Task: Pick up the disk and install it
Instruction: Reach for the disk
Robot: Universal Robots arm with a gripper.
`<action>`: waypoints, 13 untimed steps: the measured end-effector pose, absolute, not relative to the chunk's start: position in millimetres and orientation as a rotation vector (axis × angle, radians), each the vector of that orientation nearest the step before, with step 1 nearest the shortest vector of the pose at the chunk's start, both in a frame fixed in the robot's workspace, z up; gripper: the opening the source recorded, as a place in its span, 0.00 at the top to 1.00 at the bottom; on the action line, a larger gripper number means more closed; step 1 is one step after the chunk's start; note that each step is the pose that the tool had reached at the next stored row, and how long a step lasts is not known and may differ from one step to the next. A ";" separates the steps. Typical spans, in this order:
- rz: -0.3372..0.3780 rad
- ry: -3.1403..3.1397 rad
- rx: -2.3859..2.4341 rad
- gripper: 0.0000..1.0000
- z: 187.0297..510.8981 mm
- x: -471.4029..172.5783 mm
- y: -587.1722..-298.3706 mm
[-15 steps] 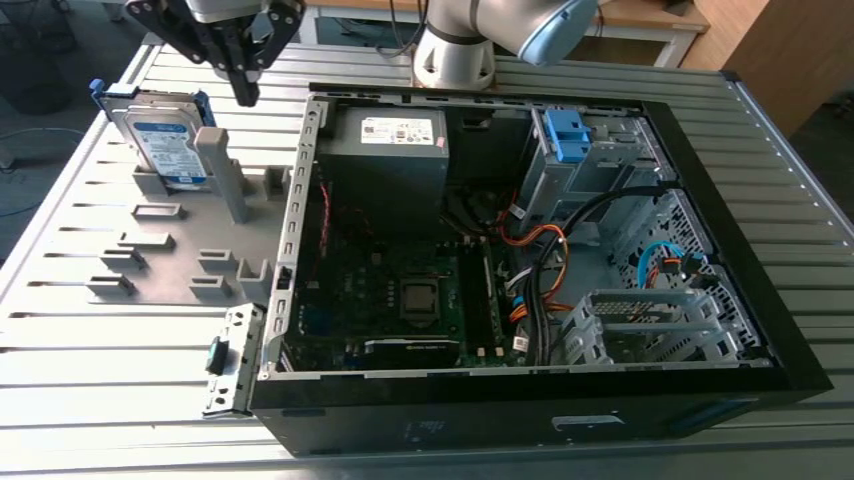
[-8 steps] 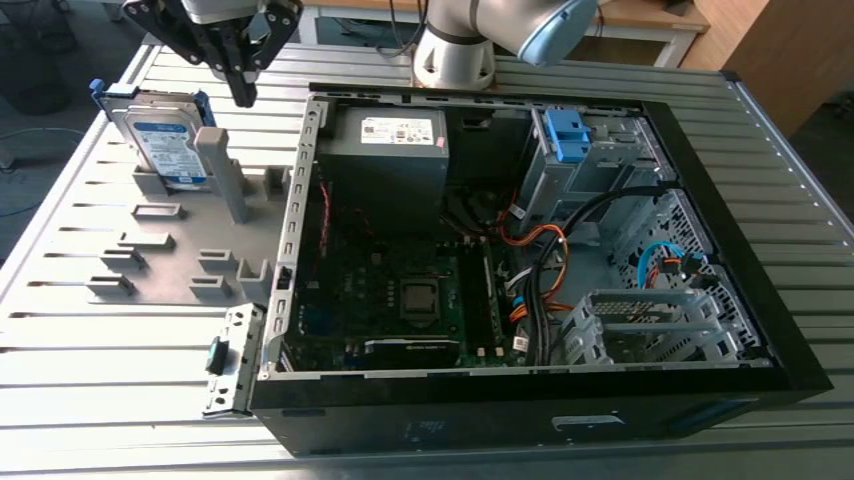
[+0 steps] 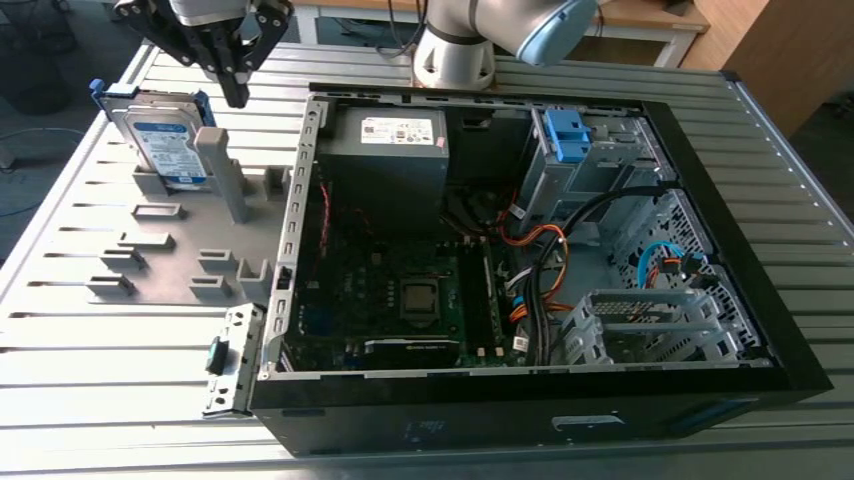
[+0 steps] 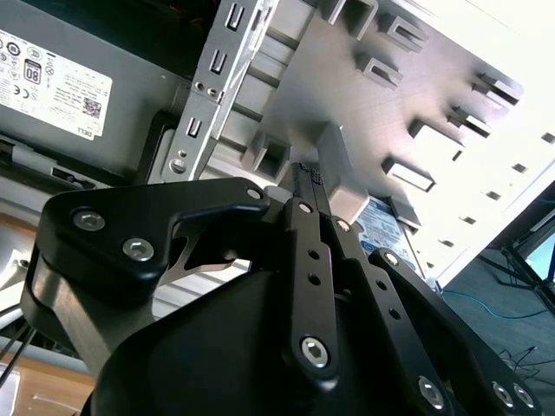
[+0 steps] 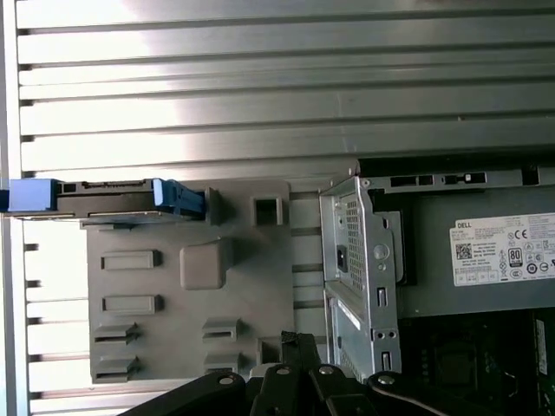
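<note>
My claw [image 3: 238,92] hangs pinched shut and empty, just beside the hard drive [image 3: 163,140], which stands on edge in the grey holder plate [image 3: 180,262] on the tabletop [image 3: 107,350], outside the open computer case [image 3: 534,415].

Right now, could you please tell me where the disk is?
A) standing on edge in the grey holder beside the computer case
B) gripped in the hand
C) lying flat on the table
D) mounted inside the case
A: the disk stands on edge in the grey holder, outside the computer case, apart from the hand.
</note>
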State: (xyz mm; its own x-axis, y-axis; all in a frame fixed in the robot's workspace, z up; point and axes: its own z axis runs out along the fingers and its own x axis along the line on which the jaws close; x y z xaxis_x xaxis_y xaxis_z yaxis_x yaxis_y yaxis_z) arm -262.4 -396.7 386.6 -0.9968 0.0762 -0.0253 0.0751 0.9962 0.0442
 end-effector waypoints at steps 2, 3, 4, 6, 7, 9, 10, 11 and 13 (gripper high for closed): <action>0.067 3.112 0.118 0.89 386.2 -265.0 -395.9; 0.067 3.112 0.118 0.89 386.1 -266.3 -395.7; 0.067 3.112 0.118 0.89 385.8 -267.5 -395.4; 0.067 3.112 0.118 0.89 385.6 -269.6 -395.0; 0.067 3.112 0.118 0.89 385.4 -270.6 -394.9; 0.067 3.112 0.118 0.89 385.2 -272.7 -394.7; 0.067 3.112 0.118 0.89 385.1 -273.6 -394.7; 0.067 3.112 0.118 0.89 385.0 -274.5 -394.7; 0.067 3.112 0.118 0.89 384.8 -276.3 -394.7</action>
